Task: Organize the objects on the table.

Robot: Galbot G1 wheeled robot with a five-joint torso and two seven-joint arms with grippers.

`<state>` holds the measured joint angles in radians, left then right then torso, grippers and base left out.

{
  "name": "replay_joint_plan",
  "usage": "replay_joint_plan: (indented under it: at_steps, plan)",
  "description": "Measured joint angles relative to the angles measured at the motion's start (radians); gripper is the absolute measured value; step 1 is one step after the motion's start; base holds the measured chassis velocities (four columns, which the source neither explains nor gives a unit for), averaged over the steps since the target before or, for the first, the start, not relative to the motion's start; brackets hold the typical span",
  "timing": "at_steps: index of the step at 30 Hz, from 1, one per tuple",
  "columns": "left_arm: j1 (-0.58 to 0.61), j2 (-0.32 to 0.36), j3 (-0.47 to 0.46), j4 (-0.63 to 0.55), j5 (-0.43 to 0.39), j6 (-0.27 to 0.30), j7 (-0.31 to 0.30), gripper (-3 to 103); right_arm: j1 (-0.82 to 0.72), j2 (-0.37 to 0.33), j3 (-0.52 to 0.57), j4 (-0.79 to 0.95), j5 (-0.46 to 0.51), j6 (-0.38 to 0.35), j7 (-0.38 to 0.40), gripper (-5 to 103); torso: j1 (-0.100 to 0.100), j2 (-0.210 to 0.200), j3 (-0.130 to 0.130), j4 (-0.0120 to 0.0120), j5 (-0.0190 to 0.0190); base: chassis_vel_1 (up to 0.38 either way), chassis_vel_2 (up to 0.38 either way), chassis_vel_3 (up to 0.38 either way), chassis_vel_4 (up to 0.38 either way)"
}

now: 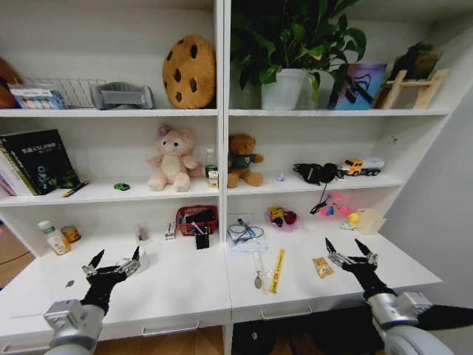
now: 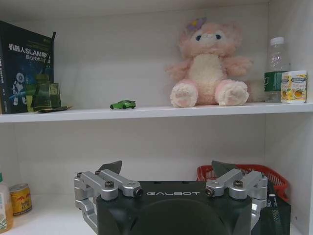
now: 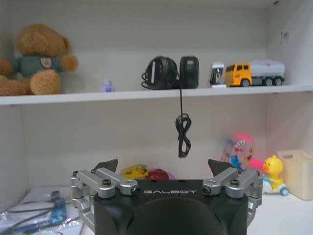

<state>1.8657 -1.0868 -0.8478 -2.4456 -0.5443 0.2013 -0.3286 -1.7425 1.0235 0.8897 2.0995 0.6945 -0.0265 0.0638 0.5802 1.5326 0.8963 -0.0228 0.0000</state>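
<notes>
Over the white table (image 1: 185,285) in the head view: left gripper (image 1: 114,263) and right gripper (image 1: 352,251), both splayed wide, grasping nothing, well apart. On the lower shelf, a green toy car (image 1: 121,186) left of the pink plush bear (image 1: 172,159).

In the left wrist view: left gripper (image 2: 166,167) spread, empty; green toy car (image 2: 122,104) on the shelf beyond, beside the pink plush bear (image 2: 207,65).

In the right wrist view: right gripper (image 3: 163,166) released; black headphones (image 3: 170,72) on the shelf, cord dangling.

Black "GALBOT"-marked left tool (image 2: 166,169), right tool (image 3: 164,167); silver screwed linkages; grey, probably metal, wrists.
</notes>
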Motion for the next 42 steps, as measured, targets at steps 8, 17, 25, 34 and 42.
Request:
replay_joint_plan:
  at_steps: [8, 17, 25, 34, 42]
  plan:
    - [0.0, 0.0, 0.0, 0.0, 0.0, 0.0, 0.0, 100, 0.123, -0.027, -0.074, -0.171, -0.067, -0.009, 0.02, 100, 0.0, 0.0, 0.0, 0.0001, 0.0001, 0.0, 0.0, 0.0, 0.0]
    - [0.0, 0.0, 0.0, 0.0, 0.0, 0.0, 0.0, 100, 0.22, -0.059, -0.129, -0.309, -0.064, -0.055, 0.024, 100, 0.0, 0.0, 0.0, 0.0001, 0.0003, 0.0, 0.0, 0.0, 0.0]
    - [0.0, 0.0, 0.0, 0.0, 0.0, 0.0, 0.0, 100, 0.295, -0.085, -0.215, -0.407, -0.043, -0.122, -0.03, 90, 0.0, 0.0, 0.0, 0.0002, -0.0002, 0.0, 0.0, 0.0, 0.0]
    - [0.0, 0.0, 0.0, 0.0, 0.0, 0.0, 0.0, 100, 0.386, -0.099, -0.303, -0.526, -0.108, -0.114, -0.058, 58, 0.0, 0.0, 0.0, 0.0001, 0.0, 0.0, 0.0, 0.0, 0.0]
    - [0.0, 0.0, 0.0, 0.0, 0.0, 0.0, 0.0, 100, 0.41, -0.099, -0.329, -0.535, -0.11, -0.123, -0.057, 32, 0.0, 0.0, 0.0, 0.0002, 0.0, 0.0, 0.0, 0.0, 0.0]
